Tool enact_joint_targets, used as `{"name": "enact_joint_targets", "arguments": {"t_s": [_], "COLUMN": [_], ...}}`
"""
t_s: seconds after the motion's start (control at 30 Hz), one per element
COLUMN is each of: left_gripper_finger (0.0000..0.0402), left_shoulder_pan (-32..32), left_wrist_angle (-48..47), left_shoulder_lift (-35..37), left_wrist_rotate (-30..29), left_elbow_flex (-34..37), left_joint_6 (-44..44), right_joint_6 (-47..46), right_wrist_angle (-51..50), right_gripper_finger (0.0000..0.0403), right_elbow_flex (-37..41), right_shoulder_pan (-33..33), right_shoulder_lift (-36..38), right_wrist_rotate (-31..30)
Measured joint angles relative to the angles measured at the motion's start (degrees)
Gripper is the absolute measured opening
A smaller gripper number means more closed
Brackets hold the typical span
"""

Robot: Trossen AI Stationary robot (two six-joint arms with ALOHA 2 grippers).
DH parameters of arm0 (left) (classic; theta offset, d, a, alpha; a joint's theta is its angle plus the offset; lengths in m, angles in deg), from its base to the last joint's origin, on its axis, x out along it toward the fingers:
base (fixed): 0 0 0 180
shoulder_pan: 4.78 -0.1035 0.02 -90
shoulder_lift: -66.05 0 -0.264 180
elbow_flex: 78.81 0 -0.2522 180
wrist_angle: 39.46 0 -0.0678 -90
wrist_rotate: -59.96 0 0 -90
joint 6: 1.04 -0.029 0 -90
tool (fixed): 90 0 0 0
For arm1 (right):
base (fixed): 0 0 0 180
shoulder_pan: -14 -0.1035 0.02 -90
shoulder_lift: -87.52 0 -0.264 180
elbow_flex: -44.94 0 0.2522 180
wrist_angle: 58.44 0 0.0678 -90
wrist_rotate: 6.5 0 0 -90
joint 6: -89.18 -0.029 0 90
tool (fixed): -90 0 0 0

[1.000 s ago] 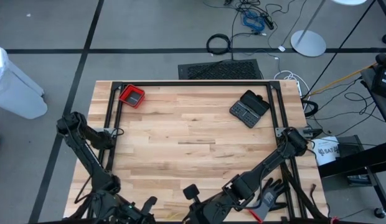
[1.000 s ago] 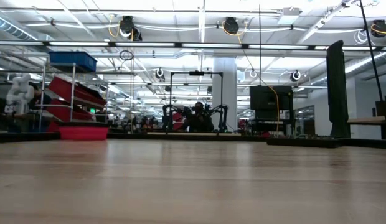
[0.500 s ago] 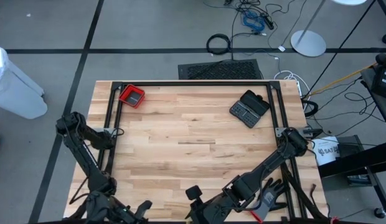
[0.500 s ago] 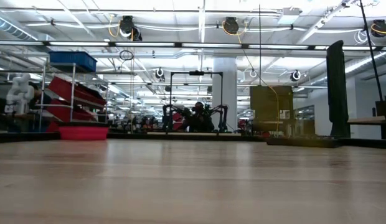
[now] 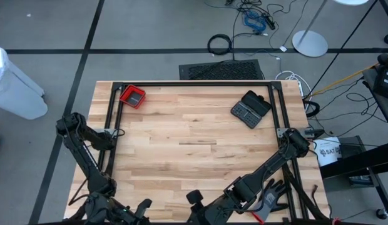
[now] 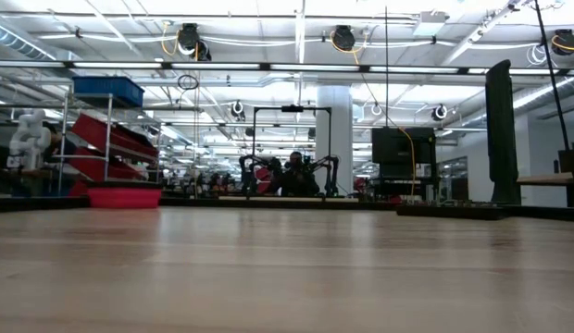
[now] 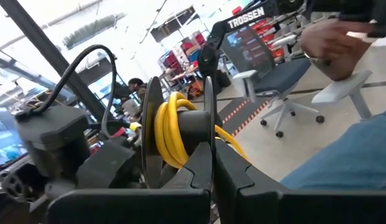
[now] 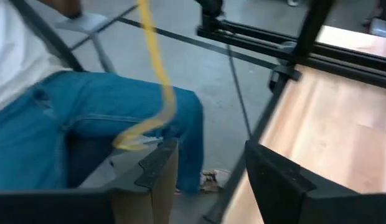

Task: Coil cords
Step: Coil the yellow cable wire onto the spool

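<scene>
Yellow cord (image 7: 171,134) is wound as a coil on a black reel, its rim between the left gripper (image 7: 180,155) fingers, clamped. A loose yellow strand (image 8: 152,81) hangs off the table's (image 5: 194,144) near edge, ahead of the right gripper (image 8: 208,171), jaws apart. We see the middle of the table bare.

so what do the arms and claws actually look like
Both arms are dark, nearly black, built of slim jointed links with bulkier round joints. The left arm and right arm each carry thin black cables along the links. The left claw and right claw have flat, angular matte-black fingers. TROSSEN is readable on one arm.
</scene>
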Motion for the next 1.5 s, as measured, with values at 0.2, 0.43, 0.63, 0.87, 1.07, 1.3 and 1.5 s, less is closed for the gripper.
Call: {"name": "enact_joint_targets", "arguments": {"t_s": [0.2,0.43,0.63,0.87,1.07,1.3,1.5], "left_gripper_finger": [0.0002,0.0002,0.0002,0.0002,0.0002,0.0002,0.0002], "left_shoulder_pan": [1.23,3.11,3.72,3.7,3.7,3.7,3.7], "left_wrist_angle": [-0.04,-0.96,-1.11,-1.42,-1.47,-1.88,-1.88], "left_shoulder_lift": [2.12,4.33,4.33,4.33,4.33,4.33,4.33], "left_wrist_rotate": [-0.54,-1.04,-1.07,-1.87,-3.62,-4.55,-5.1], "left_elbow_flex": [-0.02,-0.11,-0.11,-0.11,-0.11,-0.11,-0.11], "left_joint_6": [3.59,10.27,10.43,10.43,10.33,9.18,8.92], "right_joint_6": [2.24,2.34,-0.12,-0.94,-1.16,-1.31,-1.17], "right_wrist_angle": [10.01,15.19,15.03,16.98,21.44,21.51,21.49], "right_gripper_finger": [0.0188,0.0204,0.0206,0.0206,0.0206,0.0206,0.0203], "right_elbow_flex": [0.0,0.0,0.0,0.0,0.0,0.0,0.0], "right_shoulder_pan": [-0.14,2.35,4.11,4.25,4.74,4.93,4.93], "right_shoulder_lift": [-3.96,-6.4,-8.08,-10.66,-11.16,-11.18,-11.18], "right_wrist_rotate": [6.0,9.45,9.3,11.77,15.59,15.57,15.96]}}
